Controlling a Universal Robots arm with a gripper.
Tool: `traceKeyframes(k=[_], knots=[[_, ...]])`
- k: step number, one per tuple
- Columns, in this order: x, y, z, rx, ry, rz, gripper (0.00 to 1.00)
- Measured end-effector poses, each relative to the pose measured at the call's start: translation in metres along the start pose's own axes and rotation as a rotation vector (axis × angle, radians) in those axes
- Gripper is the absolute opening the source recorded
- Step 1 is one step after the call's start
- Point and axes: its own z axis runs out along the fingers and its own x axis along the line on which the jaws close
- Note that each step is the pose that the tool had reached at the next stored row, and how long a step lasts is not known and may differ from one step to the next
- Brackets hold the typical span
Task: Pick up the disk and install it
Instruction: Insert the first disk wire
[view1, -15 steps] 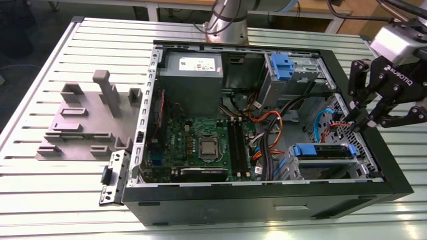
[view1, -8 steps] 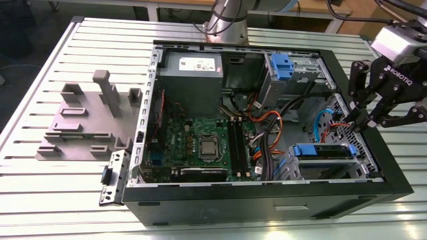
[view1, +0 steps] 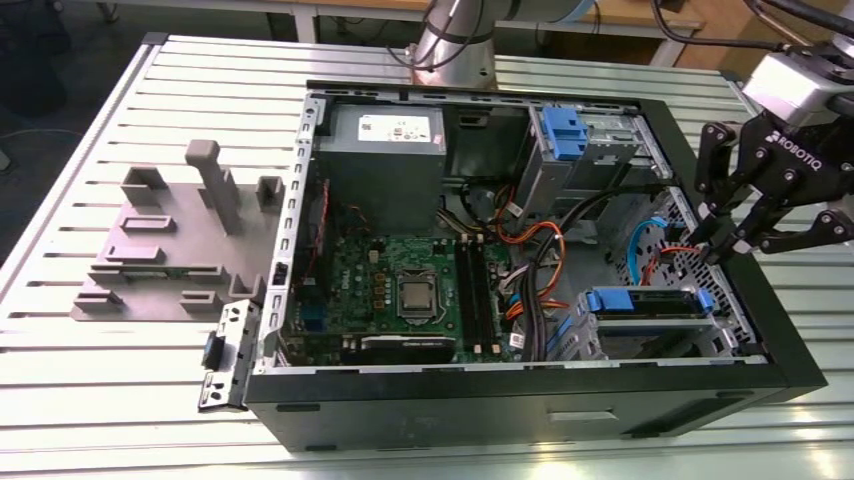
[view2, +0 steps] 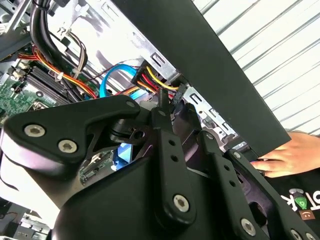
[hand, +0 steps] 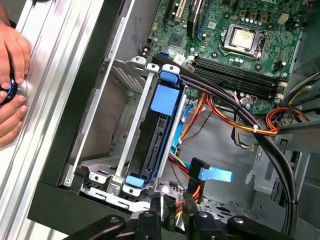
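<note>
Black tool, computer case, slatted metal table

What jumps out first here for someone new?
The open computer case lying on the slatted table, green board exposed. The robot's hand hangs over the case's edge at the exterior view's right, above the blue-framed disk sitting in its metal cage.

disk mostly hidden inside its drive cage, person's hand cut off by frame edge
</note>
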Motion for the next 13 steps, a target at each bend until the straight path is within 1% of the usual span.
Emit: traceKeyframes(k=[1, 3, 6, 7, 8, 11, 12, 13], knots=[[-0.0002, -0.0013, -0.0003, -0.0045, 0.0041, 0.000, 0.31], [-0.0011, -0.0030, -0.0005, -0.0163, 0.0224, 0.001, 0.31], [-0.0024, -0.0038, -0.0001, -0.0283, 0.0426, 0.002, 0.31], [-0.0028, -0.0039, 0.0001, -0.0312, 0.0470, 0.001, 0.31], [-0.0030, -0.0040, 0.0001, -0.0328, 0.0491, 0.000, 0.31], [-0.0033, -0.0044, 0.0002, -0.0347, 0.0521, -0.001, 0.31], [-0.0035, -0.0045, 0.0000, -0.0358, 0.0555, -0.001, 0.31], [-0.0037, -0.0048, -0.0001, -0.0376, 0.0612, 0.000, 0.31]])
